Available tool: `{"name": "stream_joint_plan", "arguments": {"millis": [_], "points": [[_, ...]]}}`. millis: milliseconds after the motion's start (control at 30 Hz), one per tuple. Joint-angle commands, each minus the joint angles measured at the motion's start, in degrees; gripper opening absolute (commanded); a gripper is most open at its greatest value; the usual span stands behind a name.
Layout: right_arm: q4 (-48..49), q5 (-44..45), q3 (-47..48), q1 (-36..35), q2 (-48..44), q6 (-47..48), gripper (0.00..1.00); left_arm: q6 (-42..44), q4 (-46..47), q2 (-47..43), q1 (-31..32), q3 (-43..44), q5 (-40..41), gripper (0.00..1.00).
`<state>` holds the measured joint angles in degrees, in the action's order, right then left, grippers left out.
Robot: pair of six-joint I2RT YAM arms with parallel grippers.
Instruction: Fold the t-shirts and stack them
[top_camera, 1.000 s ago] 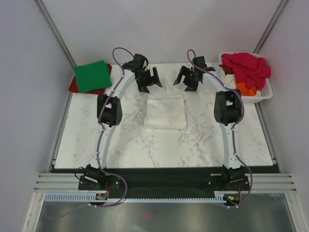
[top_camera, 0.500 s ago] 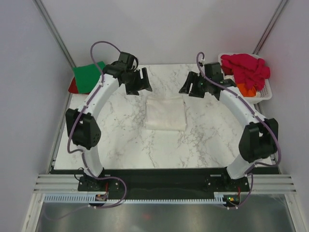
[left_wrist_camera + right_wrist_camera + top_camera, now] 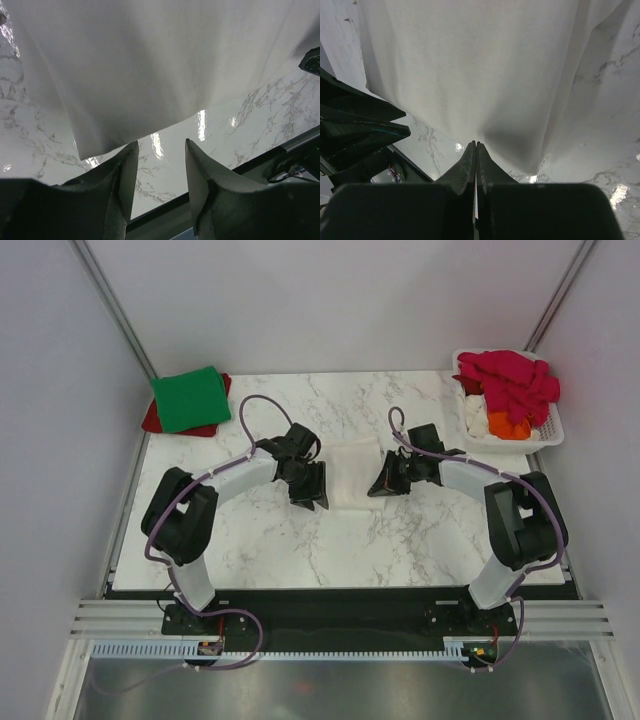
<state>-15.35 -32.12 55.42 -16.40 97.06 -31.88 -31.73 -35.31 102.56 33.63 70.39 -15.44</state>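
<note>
On the marble counter [image 3: 250, 540] the folded white t-shirt [image 3: 352, 468] lies centrally, well apart from the green t-shirt [image 3: 190, 398] at the far left corner and the basket [image 3: 548, 435] at the far right. We judge a further fold, or the lift to the stack, is in hand. Our left gripper [image 3: 161, 144] stands part open at the shirt's near edge, empty. Our right gripper [image 3: 476, 145] is pressed closed there, and we cannot tell whether it pinches cloth. Next, the left must close on the edge.
</note>
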Motion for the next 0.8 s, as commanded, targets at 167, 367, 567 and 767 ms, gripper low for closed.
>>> {"name": "stream_joint_plan", "arguments": {"millis": [167, 367, 567, 767], "points": [[4.63, -1.98, 0.57, -0.3, 2.26, 1.99, 0.0, -2.02, 6.31, -0.52, -0.05, 3.7, 0.15, 0.49], [6.39, -2.07, -1.28, -0.21, 6.13, 3.05, 0.0, -1.06, 6.48, 1.14, -0.58, 2.3, 3.49, 0.47], [6.56, -1.46, -5.14, 3.39, 5.78, 5.51, 0.0, 0.17, 9.89, 4.57, -3.3, -4.81, 6.74, 0.44], [6.66, -0.84, -6.9, 5.51, 4.9, 4.28, 0.0, 1.14, 13.6, 5.81, -6.12, -9.13, 6.57, 0.4]]}}
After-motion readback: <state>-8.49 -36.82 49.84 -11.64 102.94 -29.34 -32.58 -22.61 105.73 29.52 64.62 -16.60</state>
